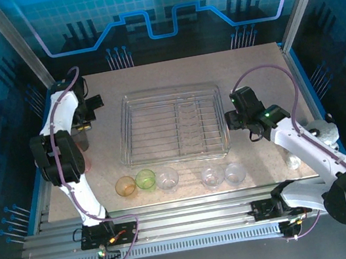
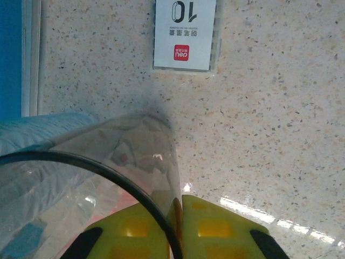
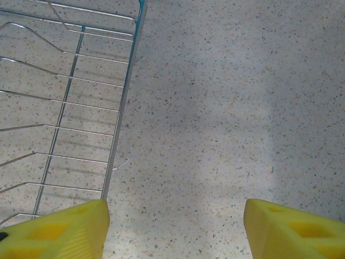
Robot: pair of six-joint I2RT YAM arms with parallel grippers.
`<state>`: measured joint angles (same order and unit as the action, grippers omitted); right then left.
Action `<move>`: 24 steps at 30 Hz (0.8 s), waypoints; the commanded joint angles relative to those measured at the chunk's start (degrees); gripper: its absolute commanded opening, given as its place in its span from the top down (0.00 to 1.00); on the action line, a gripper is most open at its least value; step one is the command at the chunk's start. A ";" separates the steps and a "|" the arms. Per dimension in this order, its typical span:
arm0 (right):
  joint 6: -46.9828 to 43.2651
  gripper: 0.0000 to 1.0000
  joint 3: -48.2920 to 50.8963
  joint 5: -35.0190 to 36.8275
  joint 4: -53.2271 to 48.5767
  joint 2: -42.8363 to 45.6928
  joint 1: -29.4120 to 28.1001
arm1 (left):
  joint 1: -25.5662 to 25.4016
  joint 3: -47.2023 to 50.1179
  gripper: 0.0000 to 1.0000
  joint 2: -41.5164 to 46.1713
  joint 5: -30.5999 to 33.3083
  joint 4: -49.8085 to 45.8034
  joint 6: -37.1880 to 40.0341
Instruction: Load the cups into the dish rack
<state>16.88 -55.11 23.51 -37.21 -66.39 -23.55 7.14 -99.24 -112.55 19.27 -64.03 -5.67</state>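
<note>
Pinching the wall of the grey cup (image 2: 124, 156), our left gripper (image 2: 178, 210) is shut tight on it, with one yellow finger inside the rim and the other outside. We judge this the sensible hold for a thin tumbler, since it leaves the mouth free and lets us turn the cup over the wires. The cup is at the left side of the table (image 1: 249, 70), well apart from the rack (image 1: 172, 126); we cannot tell whether it is off the surface yet. Our right gripper (image 3: 175, 218) hangs with its jaws wide apart and nothing between them, just beside the rack's right edge, over bare tabletop. We take it to be parked there so the two arms do not crowd the rack. The rack looks empty, so by our reckoning loading is at its start. Between the rack and our arm bases stands a row of five: an orange cup (image 1: 125, 186), a green cup (image 1: 145, 178) and three clear cups (image 1: 167, 178). Another clear one may stand near the right arm, but it is too faint to be sure. A white card (image 2: 183, 35) lies just beyond the grey cup, away from the rack and likely off our route. What could hinder us is the rack's raised left rim, which the cup must clear.
</note>
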 commanded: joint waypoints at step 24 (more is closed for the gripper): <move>-2.68 0.16 -8.67 -6.88 -8.95 5.23 1.83 | -11.00 1.56 1.00 31.86 -13.82 4.34 -2.85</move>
<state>15.68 -59.59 19.09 -42.98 -61.14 -23.03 -4.19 -98.80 -86.46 12.47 -63.05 -5.80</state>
